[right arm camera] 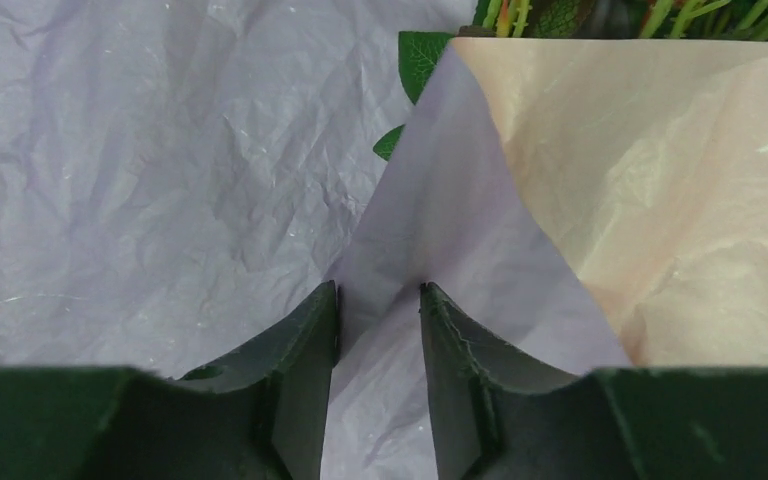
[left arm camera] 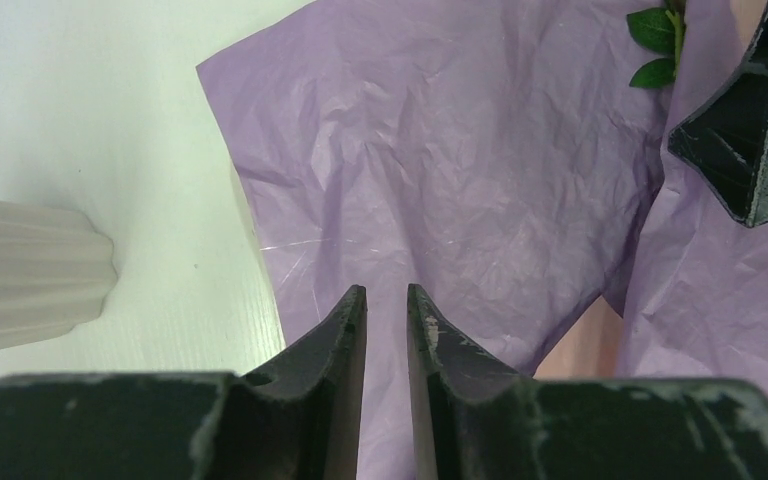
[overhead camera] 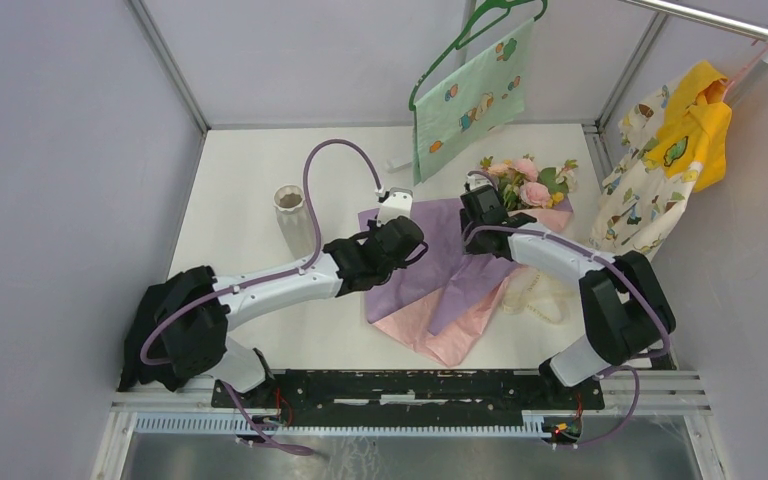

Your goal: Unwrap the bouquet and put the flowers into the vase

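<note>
Pink outer paper of the bouquet (overhead camera: 450, 335) lies nearest the arm bases, its point toward them. Wrap already laid open, purple sheet (overhead camera: 440, 275) face up, creased and thin. Judged light, floppy and easy to tear, and more likely to slide on the table (overhead camera: 240, 170) than to lift. Cream ribbon (overhead camera: 535, 297) loose in a heap just right of the paper, beside the right arm

Left claw (left arm camera: 387, 292): over the left part of the purple sheet, jaws a narrow slit apart, nothing seen between them

Right claw (right arm camera: 378, 287): jaws partly open, astride a raised fold where a flap turns back to show its purple side. The fold stands in the gap, not visibly pinched

Flowers (overhead camera: 526, 182) just beyond the right claw, heads at the wide far end, stems running down under the flap. Judgement: sprays light, stems fairly stiff, blooms and leaves soft. Take hold on the green stems below the leaves, never on the heads

Vase (overhead camera: 288, 204) upright at far left, well apart from the flowers; tall and slim, probably tips easily
</note>
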Controlling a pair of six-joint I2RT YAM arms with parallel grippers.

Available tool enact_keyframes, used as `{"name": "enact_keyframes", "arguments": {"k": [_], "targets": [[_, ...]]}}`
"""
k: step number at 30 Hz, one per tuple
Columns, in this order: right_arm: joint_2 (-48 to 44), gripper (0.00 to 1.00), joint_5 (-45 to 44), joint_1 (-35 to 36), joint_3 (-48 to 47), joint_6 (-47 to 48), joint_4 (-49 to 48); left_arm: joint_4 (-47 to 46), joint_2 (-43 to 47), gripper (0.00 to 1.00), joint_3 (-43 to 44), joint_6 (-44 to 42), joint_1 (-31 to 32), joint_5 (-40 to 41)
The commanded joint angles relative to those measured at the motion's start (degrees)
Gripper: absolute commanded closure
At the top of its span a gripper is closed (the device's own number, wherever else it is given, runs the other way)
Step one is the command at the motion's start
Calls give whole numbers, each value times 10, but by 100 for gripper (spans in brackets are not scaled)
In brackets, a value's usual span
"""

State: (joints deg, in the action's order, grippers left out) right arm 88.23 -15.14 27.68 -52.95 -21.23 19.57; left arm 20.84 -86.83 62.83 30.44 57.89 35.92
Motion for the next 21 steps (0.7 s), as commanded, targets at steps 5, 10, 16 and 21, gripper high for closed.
{"name": "enact_keyframes", "arguments": {"k": [5,10,16,21], "targets": [[12,93,-17,8,-29,-8,-8,-51,13,72,-20,11,0,-10],[-35,100,-38,14,-31,-6,17,-90,-23,72,-25,14,0,-55],[-172,100,-94,18,-27,-3,90,-145,-89,73,-13,14,0,-129],[-317,100,-147,18,10,-7,190,-178,-127,74,2,16,0,-193]]}}
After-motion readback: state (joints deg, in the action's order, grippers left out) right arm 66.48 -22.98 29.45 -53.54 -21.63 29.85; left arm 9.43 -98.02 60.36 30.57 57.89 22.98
